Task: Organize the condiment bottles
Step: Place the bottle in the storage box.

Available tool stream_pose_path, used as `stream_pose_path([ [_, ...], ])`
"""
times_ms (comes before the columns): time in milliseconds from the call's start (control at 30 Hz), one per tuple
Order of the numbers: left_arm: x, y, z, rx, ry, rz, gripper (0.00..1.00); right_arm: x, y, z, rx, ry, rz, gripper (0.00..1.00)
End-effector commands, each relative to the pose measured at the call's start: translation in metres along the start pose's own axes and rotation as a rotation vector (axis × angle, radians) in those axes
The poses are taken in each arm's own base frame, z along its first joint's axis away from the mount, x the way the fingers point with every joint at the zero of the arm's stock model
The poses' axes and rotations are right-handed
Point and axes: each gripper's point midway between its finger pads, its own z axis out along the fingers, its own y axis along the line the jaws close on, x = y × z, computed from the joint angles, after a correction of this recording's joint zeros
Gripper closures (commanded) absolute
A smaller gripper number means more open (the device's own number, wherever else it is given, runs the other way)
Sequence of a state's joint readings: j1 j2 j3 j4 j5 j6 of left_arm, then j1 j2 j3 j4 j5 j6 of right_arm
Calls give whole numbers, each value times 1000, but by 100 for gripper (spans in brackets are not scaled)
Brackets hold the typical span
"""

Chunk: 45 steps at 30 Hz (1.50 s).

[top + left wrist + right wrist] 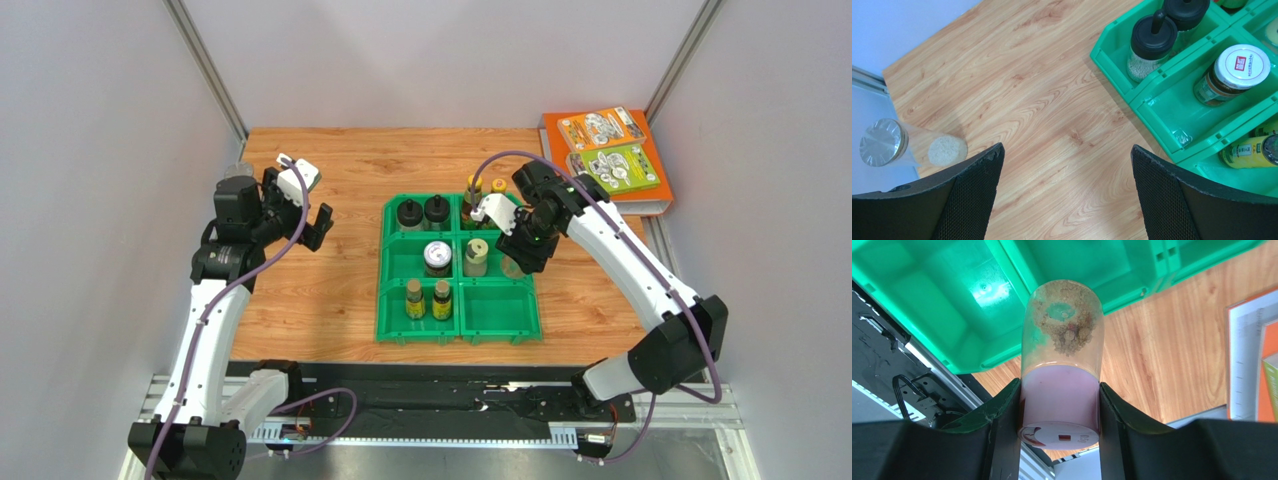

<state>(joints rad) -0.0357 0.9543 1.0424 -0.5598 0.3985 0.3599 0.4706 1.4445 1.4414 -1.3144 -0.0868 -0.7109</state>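
Two jars were outside the green six-compartment plastic bin. The right gripper was clamped on a clear, pink-capped jar of brownish granules at the bin's right edge, probably bound for the middle-right compartment. The left gripper, jaws wide apart, hovered over the wooden table near a silver-capped clear jar at upper left. A pale-green-capped bottle stood just beside the drop; orange and green books lay stacked together, upper right.

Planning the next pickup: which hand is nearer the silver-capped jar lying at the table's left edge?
Left. The left hand hovers open beside the silver-capped jar; the right hand is beyond the green bin, gripping a pink-capped bottle.
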Motion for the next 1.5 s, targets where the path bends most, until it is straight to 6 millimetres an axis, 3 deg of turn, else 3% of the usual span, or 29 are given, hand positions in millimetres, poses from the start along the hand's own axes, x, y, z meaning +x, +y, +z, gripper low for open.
stream_pose_path([
  [0,-13,-1,-3,-2,-62,-9,1,-7,-14,22,23,7,-28,100],
  [367,-11,-4,-4,8,-69,-9,1,-24,-36,44,51,-10,-20,100],
  [633,-10,-5,-2,15,-69,-10,1,-22,-45,71,21,27,-10,100],
  [800,-10,-6,-3,18,-70,-10,1,-24,-47,86,-10,39,11,94],
  [833,-9,-6,-2,18,-67,-11,1,-25,-48,86,-12,32,13,92],
  [900,-8,-6,-1,20,-65,-14,1,-27,-47,86,-14,22,14,77],
  [1000,-9,-5,-1,18,-66,-14,1,-29,-46,84,-16,11,11,44],
  [1033,-10,-5,-1,19,-67,-13,1,-29,-46,84,-15,3,14,25],
  [1067,-9,-5,-1,18,-66,-15,1,-30,-45,83,-17,-2,14,20],
  [1133,-10,-6,-1,22,-67,-15,1,-34,-42,78,-23,-33,13,13],
  [1333,-11,-3,-3,9,-68,-11,1,-42,-41,58,-7,-77,38,10],
  [1467,-15,26,-7,-144,-42,-8,1,-45,-41,21,50,-127,67,9],
])
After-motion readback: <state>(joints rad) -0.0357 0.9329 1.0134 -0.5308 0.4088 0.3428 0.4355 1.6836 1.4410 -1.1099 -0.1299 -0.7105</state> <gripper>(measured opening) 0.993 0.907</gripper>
